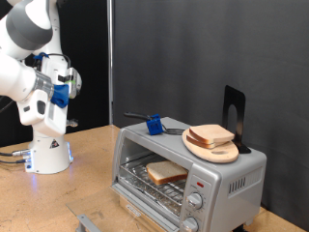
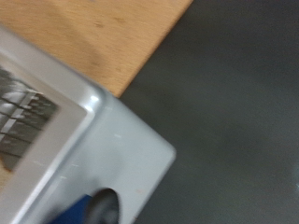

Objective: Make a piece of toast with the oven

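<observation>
The oven (image 1: 188,174) sits nearest the camera on the wooden table (image 1: 87,179), at the exterior view's lower right, its door dropped open and a piece of toast (image 1: 166,172) lying flat on the wire rack inside. On the oven's roof rests a round wooden board (image 1: 212,147) with more bread slices (image 1: 210,135) stacked on it, a blue-handled tool (image 1: 153,123) just beside it and a black stand (image 1: 233,116) behind. The arm (image 1: 34,77) rises at the exterior view's left, well apart from the oven. The wrist view shows an oven corner (image 2: 112,154). The pincer itself is hidden; whether it is wide or narrow I cannot tell.
</observation>
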`<state>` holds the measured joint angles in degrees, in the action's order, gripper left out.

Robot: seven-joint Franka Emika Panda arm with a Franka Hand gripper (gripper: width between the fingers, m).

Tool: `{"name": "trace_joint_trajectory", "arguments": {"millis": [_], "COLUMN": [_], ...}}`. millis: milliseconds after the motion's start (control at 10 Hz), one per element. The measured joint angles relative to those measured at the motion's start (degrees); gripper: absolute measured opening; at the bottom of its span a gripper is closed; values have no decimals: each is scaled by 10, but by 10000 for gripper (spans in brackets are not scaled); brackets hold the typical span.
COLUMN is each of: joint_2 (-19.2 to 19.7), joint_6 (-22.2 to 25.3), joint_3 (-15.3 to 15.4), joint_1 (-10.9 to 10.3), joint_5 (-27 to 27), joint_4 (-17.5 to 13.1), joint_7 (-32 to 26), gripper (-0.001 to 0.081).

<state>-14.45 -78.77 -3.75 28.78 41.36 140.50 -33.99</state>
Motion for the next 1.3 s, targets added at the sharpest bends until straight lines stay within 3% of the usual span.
{"name": "trace_joint_trajectory", "arguments": {"millis": [300,500,900,1000,1300], "joint_2": [21,49,126,137,138], "joint_6": [6,-13,24,34,38], "joint_3": [-29,-45,-75,-75,-79], "joint_1": [16,33,53,53,56], "joint_5": [76,78,73,67,63], "joint_4": [-2,-13,-63,-75,-73], "joint_7": [29,60,84,82,82], "gripper": [808,808,808,808,808]}}
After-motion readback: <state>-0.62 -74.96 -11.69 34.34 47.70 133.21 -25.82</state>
